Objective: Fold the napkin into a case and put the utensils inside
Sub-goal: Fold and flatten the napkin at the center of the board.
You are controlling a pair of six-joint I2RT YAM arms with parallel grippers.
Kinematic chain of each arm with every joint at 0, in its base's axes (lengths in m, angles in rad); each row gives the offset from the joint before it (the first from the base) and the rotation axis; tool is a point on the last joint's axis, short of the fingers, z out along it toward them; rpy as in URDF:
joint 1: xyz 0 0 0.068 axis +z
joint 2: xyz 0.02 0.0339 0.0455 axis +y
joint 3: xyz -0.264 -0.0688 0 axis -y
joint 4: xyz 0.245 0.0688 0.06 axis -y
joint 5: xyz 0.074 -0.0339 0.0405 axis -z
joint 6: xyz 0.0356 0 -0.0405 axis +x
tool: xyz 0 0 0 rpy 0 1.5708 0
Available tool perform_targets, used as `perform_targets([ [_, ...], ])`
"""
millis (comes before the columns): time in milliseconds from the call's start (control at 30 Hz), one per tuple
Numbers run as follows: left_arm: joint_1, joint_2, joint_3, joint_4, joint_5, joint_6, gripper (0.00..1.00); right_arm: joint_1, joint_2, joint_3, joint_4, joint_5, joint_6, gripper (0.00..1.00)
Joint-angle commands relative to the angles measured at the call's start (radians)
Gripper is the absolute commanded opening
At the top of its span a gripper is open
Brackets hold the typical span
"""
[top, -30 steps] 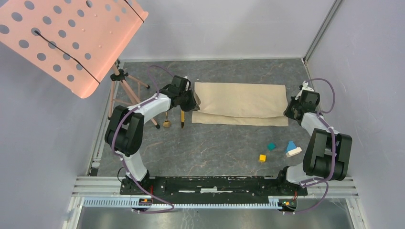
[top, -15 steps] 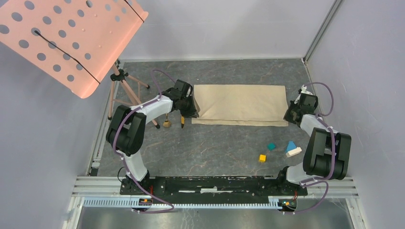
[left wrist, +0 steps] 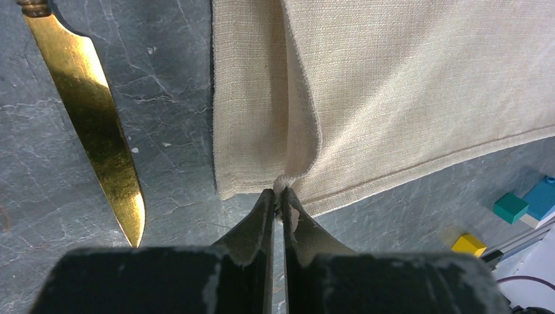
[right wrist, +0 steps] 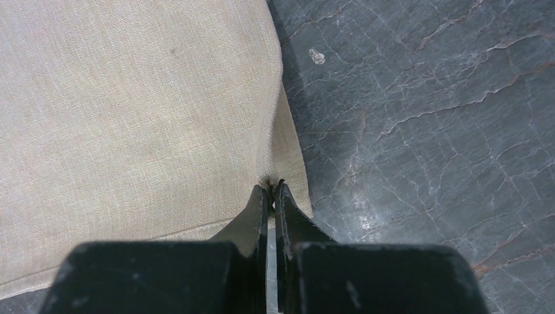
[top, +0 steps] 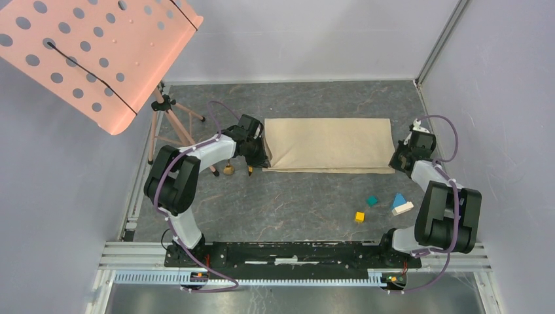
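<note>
My left tool [left wrist: 279, 199] and right tool [right wrist: 270, 190] each pinch a near corner of the napkin [top: 327, 140], folded flat on the worktop [top: 294, 203]. It looks light and limp, best held by its corners.

1. We see a pink perforated board [top: 91, 52], tilted, at the ten o'clock corner, above a tripod [top: 171, 124] with pale pink legs.
2. We find four small blocks on the dark marbled table [top: 294, 196] at four o'clock: a yellow cube [top: 359, 216], a teal cube [top: 372, 201] at its one o'clock, and a blue wedge [top: 398, 199] just beside a white bar [top: 403, 209].
</note>
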Motion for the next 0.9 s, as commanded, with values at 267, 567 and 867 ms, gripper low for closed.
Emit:
perform_targets([
  [267,0.000,0.026,0.019,-0.012,-0.051,0.022,0.02,0.000,0.073,-0.010,0.050,0.037,0.000,0.00],
  [567,-0.001,0.042,0.025,-0.013,-0.068,0.022,0.02,0.000,0.072,-0.014,0.052,0.037,0.000,0.00],
  [867,-0.001,0.031,0.028,-0.028,-0.092,0.027,0.03,-0.001,0.072,-0.011,0.049,0.037,-0.001,0.00],
])
